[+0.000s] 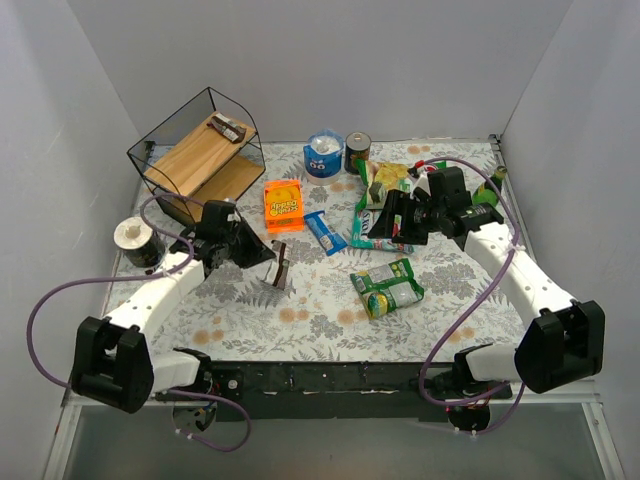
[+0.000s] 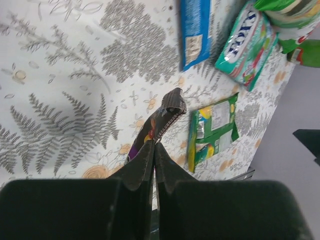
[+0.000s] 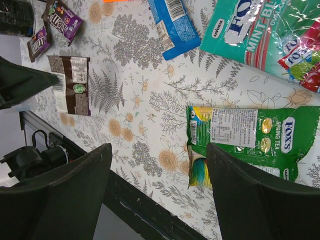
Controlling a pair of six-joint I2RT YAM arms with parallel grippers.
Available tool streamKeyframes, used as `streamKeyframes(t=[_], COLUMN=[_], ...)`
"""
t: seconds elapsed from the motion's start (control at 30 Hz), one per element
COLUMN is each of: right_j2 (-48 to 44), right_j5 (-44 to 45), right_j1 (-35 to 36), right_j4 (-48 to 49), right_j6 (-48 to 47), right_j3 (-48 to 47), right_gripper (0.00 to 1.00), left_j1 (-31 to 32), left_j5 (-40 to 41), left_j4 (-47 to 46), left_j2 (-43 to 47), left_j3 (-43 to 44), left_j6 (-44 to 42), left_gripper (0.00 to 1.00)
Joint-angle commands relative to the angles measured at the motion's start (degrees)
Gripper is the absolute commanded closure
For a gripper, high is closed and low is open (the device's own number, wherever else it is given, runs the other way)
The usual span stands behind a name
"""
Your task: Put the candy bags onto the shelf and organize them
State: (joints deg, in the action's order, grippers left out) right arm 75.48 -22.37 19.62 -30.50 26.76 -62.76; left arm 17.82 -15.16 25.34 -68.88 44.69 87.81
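Wooden two-tier shelf (image 1: 205,160) in black wire at the far left, one dark wrapper (image 1: 229,128) on its top board. Two Fox's bags: teal bag (image 3: 250,30), lettered "FOX'S" and "MINT", near the right gripper (image 3: 159,152); green bag (image 3: 250,135), lettered "FOX'S SPRING TEA", directly beneath those wide-parted fingers, untouched. One orange pouch (image 1: 283,204), print unreadable. One blue bar (image 3: 172,22) just beside it. One brown wrapper (image 2: 162,117), pinched at one end by the left gripper (image 2: 154,150), jaws pressed together on it, over the floral cloth (image 2: 60,100), apart from the shelf. Two small purple wrappers (image 3: 64,17) at the corner of the right wrist view.
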Motion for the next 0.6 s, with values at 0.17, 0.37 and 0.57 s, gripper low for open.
streamKeyframes(t=[0.17, 0.37, 0.57], right_j2=[-3.06, -3.76, -3.59], right_j5=[0.84, 1.1, 1.1], right_j1=[-1.6, -2.13, -2.57], right_j4=[-0.35, 0.35, 0.44], right_j6=[-0.05, -0.13, -0.05], right_j3=[-0.52, 0.1, 0.01], right_gripper=[0.17, 0.17, 0.17], left_j1=[-1.03, -8.67, -14.83], left_j5=[1.89, -1.18, -2.25], left_j4=[7.88, 6.82, 7.53], left_j2=[-10.03, -20.22, -29.19], left_j3=[25.4, 43.33, 55.85], left_j6=[-5.1, -2.57, 1.22], left_gripper=[1.0, 1.0, 1.0])
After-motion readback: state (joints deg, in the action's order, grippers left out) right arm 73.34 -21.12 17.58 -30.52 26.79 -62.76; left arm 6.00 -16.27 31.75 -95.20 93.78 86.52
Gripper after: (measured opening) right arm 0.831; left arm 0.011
